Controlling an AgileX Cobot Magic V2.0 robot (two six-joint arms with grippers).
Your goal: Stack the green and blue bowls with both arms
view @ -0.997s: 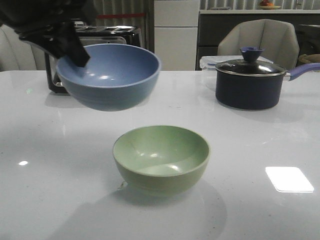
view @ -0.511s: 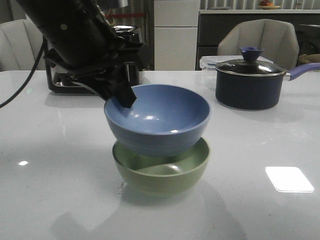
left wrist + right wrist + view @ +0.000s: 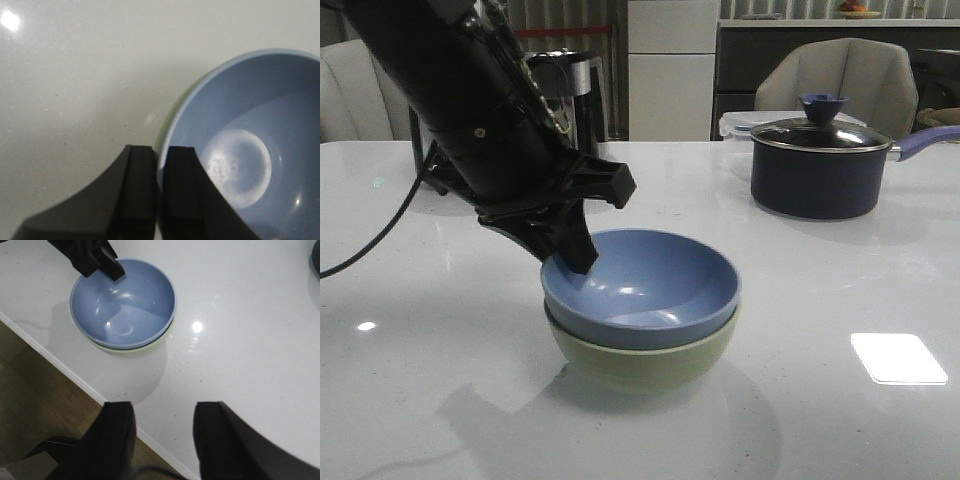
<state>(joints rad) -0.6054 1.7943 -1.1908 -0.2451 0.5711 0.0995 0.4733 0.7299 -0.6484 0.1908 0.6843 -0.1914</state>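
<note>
So the stacking itself looks basically done: the dusty blue round matte bowl [image 3: 642,290] is sitting nested inside the pale sage green round bowl [image 3: 640,362], with only a green band showing under the blue rim. What's left, I'd guess, is just letting go and backing off, because the left gripper [image 3: 572,252] is clamped on the blue bowl's rim, one black finger inside and one outside in the left wrist view, on the side toward the chrome toaster [image 3: 560,95]. The right gripper [image 3: 162,432] hangs well away from the bowls with its two dark fingers spread apart and nothing between them. Both bowls look like smooth plastic with soft highlights, same size, thick rounded lips. They sit on a glossy white speckled table [image 3: 840,420], and beyond the bowls is a dark navy lidded saucepan [image 3: 820,165] with a purple handle.
</note>
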